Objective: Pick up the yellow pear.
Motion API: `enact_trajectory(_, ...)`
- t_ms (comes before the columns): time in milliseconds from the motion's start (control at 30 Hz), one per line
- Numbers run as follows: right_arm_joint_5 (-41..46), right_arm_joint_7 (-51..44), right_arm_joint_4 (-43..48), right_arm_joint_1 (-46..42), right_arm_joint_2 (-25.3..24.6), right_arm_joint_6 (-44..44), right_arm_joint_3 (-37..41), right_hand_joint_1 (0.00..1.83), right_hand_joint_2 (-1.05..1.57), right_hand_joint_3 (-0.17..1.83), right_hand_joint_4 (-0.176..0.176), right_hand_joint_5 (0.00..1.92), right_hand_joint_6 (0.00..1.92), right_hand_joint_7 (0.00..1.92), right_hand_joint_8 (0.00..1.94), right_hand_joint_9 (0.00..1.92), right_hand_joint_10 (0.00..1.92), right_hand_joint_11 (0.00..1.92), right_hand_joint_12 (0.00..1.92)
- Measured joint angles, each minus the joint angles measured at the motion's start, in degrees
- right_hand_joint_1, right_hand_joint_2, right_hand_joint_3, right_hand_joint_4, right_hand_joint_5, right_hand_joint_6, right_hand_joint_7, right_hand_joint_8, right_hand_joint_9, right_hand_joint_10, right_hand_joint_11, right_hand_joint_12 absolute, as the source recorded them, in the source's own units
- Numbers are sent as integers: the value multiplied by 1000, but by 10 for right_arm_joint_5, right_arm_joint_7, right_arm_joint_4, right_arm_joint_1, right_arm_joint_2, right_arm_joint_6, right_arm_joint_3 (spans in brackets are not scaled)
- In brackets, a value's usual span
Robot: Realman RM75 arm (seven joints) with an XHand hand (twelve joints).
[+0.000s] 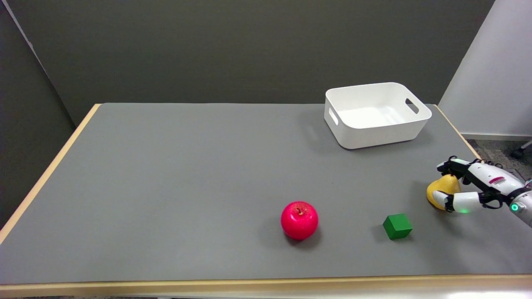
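Closing on the yellow pear, the right hand wraps fingers over its top and near side; whether the grip is firm cannot be told. Seat fingers snugly before lifting. Pear: smooth, rounded, resting on the table just right of the green cube.

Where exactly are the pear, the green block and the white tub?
yellow pear (441,189): head view, bare left side.
green block (397,226): head view, top face.
white tub (376,133): head view, front wall.

The apple lies left of the cube, the pear right (bin behind).
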Motion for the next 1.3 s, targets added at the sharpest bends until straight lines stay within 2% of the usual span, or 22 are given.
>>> enact_trajectory(100,-1,-1,-5,6,1,6,-4,891,624,957,-96,361,678,556,693,529,1194,478,1712)
enact_trajectory(167,-3,-1,-7,9,1,9,-6,954,664,957,-90,422,844,596,757,590,1248,539,1751)
enact_trajectory(367,-14,-2,-12,17,2,16,-10,1000,710,942,-90,482,1030,667,890,667,1316,626,1795)
enact_trajectory(433,-19,-2,-13,19,2,17,-10,1002,1100,403,-107,632,1486,723,974,718,1370,746,1909)
enact_trajectory(467,-22,-2,-13,20,2,18,-10,1056,1142,310,-81,636,1542,761,1095,736,1383,758,1921)
enact_trajectory(500,-24,-2,-13,22,2,18,-11,1124,1145,260,-46,622,1556,803,1238,753,1392,757,1921)
enact_trajectory(533,-27,-3,-14,23,2,19,-11,1152,1138,254,-34,619,1556,825,1295,759,1404,750,1921)
enact_trajectory(667,-39,-3,-15,30,1,21,-11,1166,1085,347,-58,631,1502,855,1350,759,1509,712,1921)
enact_trajectory(733,-46,-3,-16,34,0,22,-12,1182,1034,436,-88,649,1449,871,1407,810,1596,696,1921)
enact_trajectory(800,-54,-3,-16,37,0,23,-12,1198,1042,414,-133,649,1410,882,1427,848,1574,665,1921)
enact_trajectory(867,-62,-3,-16,40,-1,24,-12,1209,1042,414,-161,644,1394,883,1446,858,1605,648,1921)
enact_trajectory(1300,-99,-4,-12,63,3,26,8,1207,1016,464,-152,653,1403,888,1449,867,1646,667,1921)
